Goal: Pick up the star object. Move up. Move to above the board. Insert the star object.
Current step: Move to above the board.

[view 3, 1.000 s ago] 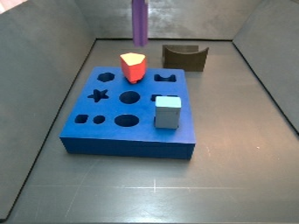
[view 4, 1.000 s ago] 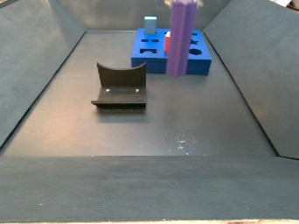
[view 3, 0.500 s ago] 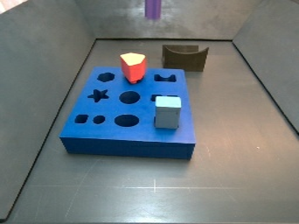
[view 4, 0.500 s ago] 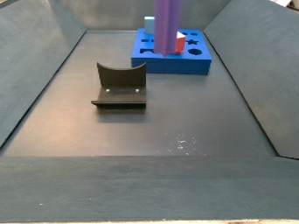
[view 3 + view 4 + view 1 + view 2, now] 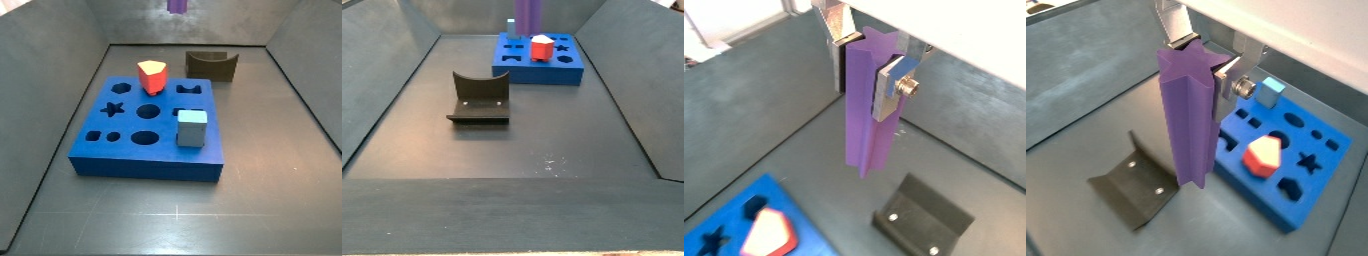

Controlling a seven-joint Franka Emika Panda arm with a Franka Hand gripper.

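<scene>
My gripper point(image 5: 867, 62) is shut on the star object point(image 5: 869, 110), a tall purple ridged post that hangs upright from the fingers in both wrist views point(image 5: 1189, 115). Its lower end shows high up in both side views point(image 5: 177, 6) point(image 5: 531, 16); the gripper itself is out of those views. The board point(image 5: 128, 148), a thick blue square with shaped holes, lies on the floor below. Its star hole point(image 5: 114, 109) is open. In a wrist view the post hangs beside the board point(image 5: 1323, 195), over the floor between it and the brown piece.
A red-orange short block point(image 5: 151, 75) and a light-blue cube point(image 5: 193, 128) stand in the board. A dark-brown arch-shaped piece point(image 5: 211, 65) sits on the floor beyond the board, also seen in a side view point(image 5: 478, 96). Grey walls enclose the floor.
The gripper has risen with the star object: a second ago the post reached down near the board's far edge, now only its lower end shows high up.
</scene>
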